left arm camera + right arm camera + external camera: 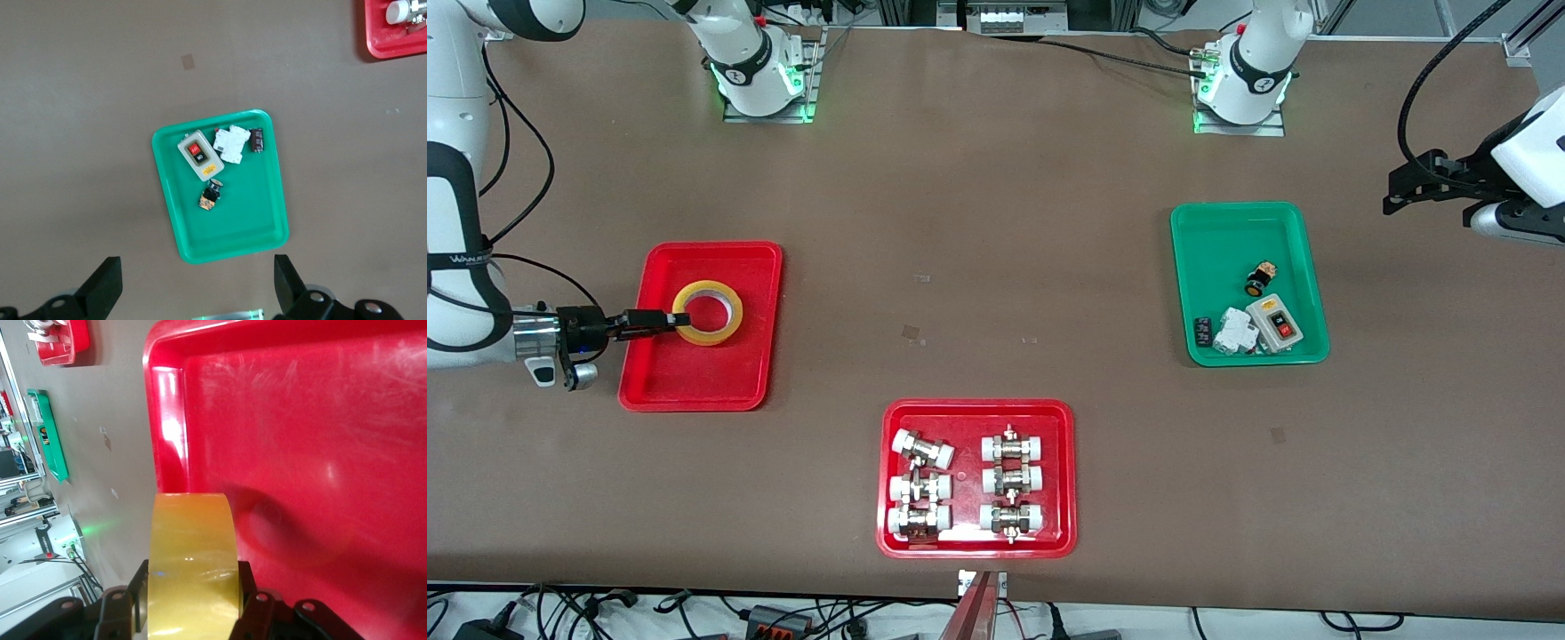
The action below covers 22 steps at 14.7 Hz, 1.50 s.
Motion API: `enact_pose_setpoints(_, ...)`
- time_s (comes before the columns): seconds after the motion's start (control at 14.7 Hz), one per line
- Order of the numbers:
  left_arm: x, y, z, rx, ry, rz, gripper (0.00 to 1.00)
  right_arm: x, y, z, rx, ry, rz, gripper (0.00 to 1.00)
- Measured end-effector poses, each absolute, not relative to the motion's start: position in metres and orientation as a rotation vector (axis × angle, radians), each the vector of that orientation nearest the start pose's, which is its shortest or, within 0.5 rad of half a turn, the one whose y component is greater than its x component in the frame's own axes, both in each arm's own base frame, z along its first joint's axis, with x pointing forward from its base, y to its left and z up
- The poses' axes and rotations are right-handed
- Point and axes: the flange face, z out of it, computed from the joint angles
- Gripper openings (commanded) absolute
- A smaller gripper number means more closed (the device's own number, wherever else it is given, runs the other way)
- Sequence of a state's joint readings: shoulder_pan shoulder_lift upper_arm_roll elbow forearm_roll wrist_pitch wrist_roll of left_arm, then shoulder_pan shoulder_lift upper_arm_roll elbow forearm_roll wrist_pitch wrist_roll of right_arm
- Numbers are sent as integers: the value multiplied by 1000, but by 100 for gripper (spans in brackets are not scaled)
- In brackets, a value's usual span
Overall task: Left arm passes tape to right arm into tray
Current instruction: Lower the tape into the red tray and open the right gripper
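The yellow tape roll [709,312] is held over the plain red tray [694,382] at the right arm's end of the table. My right gripper [678,319] is shut on the roll's rim and holds it by the wall. In the right wrist view the tape [192,567] fills the gap between the black fingers [257,603], with the red tray [300,453] under it. My left gripper [1400,191] is open and empty, raised at the left arm's end of the table; its view looks down between its fingertips [100,287].
A green tray [1232,240] holds a switch box [1274,323] and small electrical parts; it also shows in the left wrist view [247,227]. A red tray [1063,471] of metal-and-white pipe fittings lies near the front camera's edge.
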<state>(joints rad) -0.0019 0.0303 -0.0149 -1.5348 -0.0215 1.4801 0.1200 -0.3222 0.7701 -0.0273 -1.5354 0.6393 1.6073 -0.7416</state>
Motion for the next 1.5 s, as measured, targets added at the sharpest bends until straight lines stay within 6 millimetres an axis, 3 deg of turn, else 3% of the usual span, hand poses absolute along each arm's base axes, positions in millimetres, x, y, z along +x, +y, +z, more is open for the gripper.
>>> enact_pose_setpoints(0.2, 542, -11, 615, -3150, 209, 101, 100, 614, -157, 177, -2265, -159, 330, 32)
enact_pose_setpoints(0.27, 538, -11, 615, -3150, 185, 88, 100, 613, -157, 176, -2264, -157, 331, 50)
enact_pose_setpoints(0.41, 530, -12, 617, -3152, 131, 74, 100, 612, -158, 171, -2260, -153, 338, 100)
enact_pose_setpoints(0.68, 529, -13, 618, -3152, 107, 50, 100, 610, -154, 160, -2249, -155, 352, 100)
enact_pose_setpoints(1.16, 531, -7, 630, -3152, 83, -46, 100, 618, -150, 162, -2347, -233, 364, 100)
enact_pose_setpoints(1.36, 529, 1, 637, -3153, 60, -41, 100, 626, -151, 184, -2424, -312, 360, 100)
enact_pose_setpoints(1.5, 527, 7, 637, -3153, 41, -20, 100, 635, -150, 224, -2517, -411, 354, 100)
